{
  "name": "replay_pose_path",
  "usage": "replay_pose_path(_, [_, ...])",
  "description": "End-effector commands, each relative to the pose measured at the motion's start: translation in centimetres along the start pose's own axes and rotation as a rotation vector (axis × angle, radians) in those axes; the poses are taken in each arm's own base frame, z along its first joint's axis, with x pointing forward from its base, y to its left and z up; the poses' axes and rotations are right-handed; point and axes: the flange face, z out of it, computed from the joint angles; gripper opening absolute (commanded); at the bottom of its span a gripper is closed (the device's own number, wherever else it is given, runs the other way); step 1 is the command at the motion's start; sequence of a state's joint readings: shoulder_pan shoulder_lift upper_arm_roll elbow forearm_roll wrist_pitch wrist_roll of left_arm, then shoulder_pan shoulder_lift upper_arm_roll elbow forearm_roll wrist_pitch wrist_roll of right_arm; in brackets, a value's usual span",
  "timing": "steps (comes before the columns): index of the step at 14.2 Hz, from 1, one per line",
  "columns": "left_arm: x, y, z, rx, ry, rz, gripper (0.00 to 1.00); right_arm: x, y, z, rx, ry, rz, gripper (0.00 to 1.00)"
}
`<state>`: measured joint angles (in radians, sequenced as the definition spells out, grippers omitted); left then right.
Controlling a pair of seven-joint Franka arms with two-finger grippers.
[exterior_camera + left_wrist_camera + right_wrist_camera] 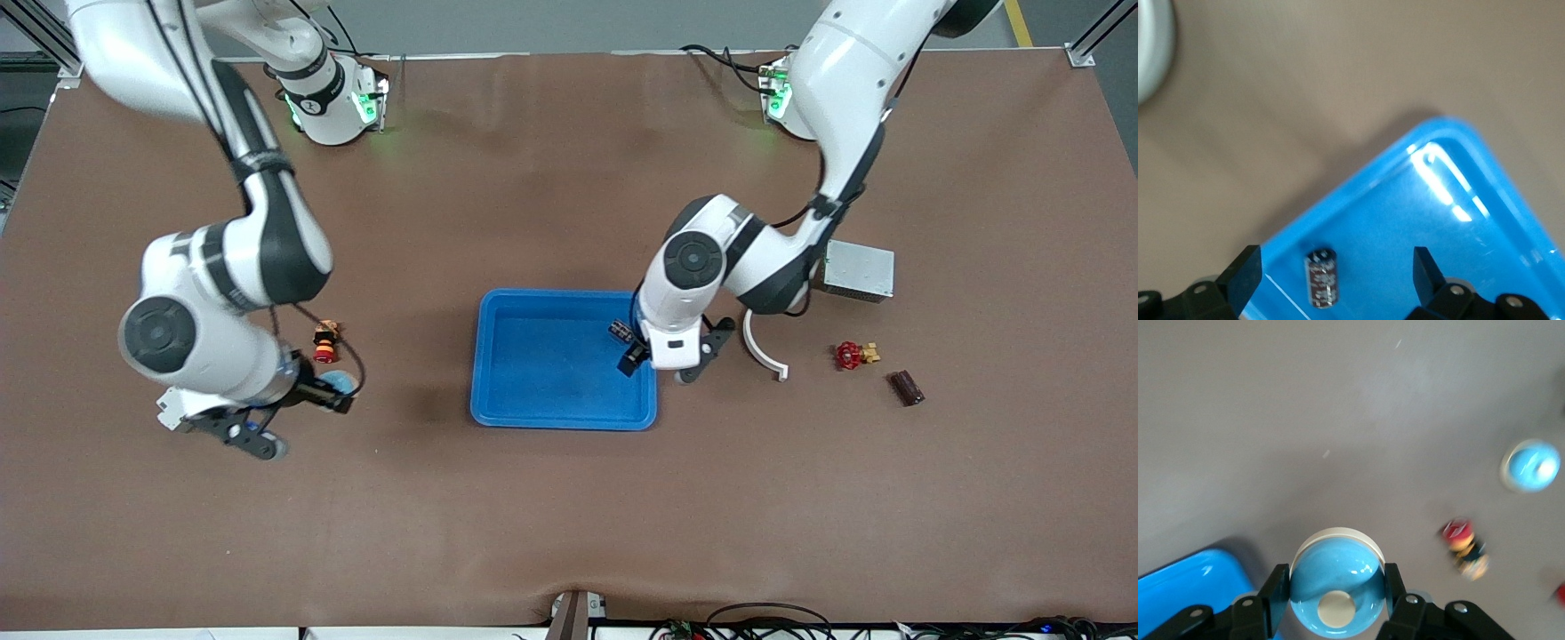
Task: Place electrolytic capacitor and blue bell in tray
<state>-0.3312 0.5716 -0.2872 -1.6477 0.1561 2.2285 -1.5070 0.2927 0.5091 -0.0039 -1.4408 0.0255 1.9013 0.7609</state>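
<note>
- Gripping the blue bell (pixel 1336 581) between both fingers, the right gripper (pixel 302 411) hangs over the brown table (pixel 551 516) toward the right arm's end, roughly midway between the table's two long edges.
- Fingers spread wide and holding nothing, the left gripper (pixel 662 366) hovers over the blue tray (pixel 507 356) at its rim toward the left arm's end.
- In the left wrist view, the electrolytic capacitor (pixel 1322 277) lies on the tray floor between the open fingers (pixel 1241 275), close to the tray wall.
- The tray sits near the centre of the tabletop.
- A small red-and-yellow part (pixel 325 343) lies on the table just beside the right gripper.
- Toward the left arm's end lie a white curved piece (pixel 761 351), a red valve (pixel 852 355), a dark brown block (pixel 907 388) and a grey metal box (pixel 858 270).
</note>
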Motion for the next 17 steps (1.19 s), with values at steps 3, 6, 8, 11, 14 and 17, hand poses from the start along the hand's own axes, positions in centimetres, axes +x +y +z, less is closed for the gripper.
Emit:
replay_pose_path(3, [8.7, -4.5, -4.9, 0.11, 0.033, 0.068, 1.0, -9.0, -5.9, 1.1, 0.02, 0.021, 0.149, 0.0])
replay_pose_path(6, [15.5, -7.7, -5.4, 0.15, 0.016, 0.102, 1.0, -13.6, -8.8, 4.4, 0.063, 0.046, 0.196, 0.0])
replay_pose_path(8, [19.3, -10.0, -4.7, 0.174, 0.013, 0.114, 1.0, -15.8, -9.9, 6.5, 0.084, 0.059, 0.21, 0.0])
replay_pose_path(11, [23.6, -13.3, -3.0, 0.245, 0.054, 0.157, 1.0, -17.9, -11.0, 8.6, 0.071, 0.052, 0.206, 0.0])
replay_pose_path(14, [26.5, -15.9, -0.9, 0.282, 0.046, 0.153, 1.0, -20.4, -12.4, 10.5, 0.05, 0.048, 0.226, 0.0])
replay_pose_path(17, [28.5, -17.5, 1.2, 0.288, 0.009, 0.197, 1.0, -21.8, -13.4, 12.3, 0.057, 0.051, 0.256, 0.0])
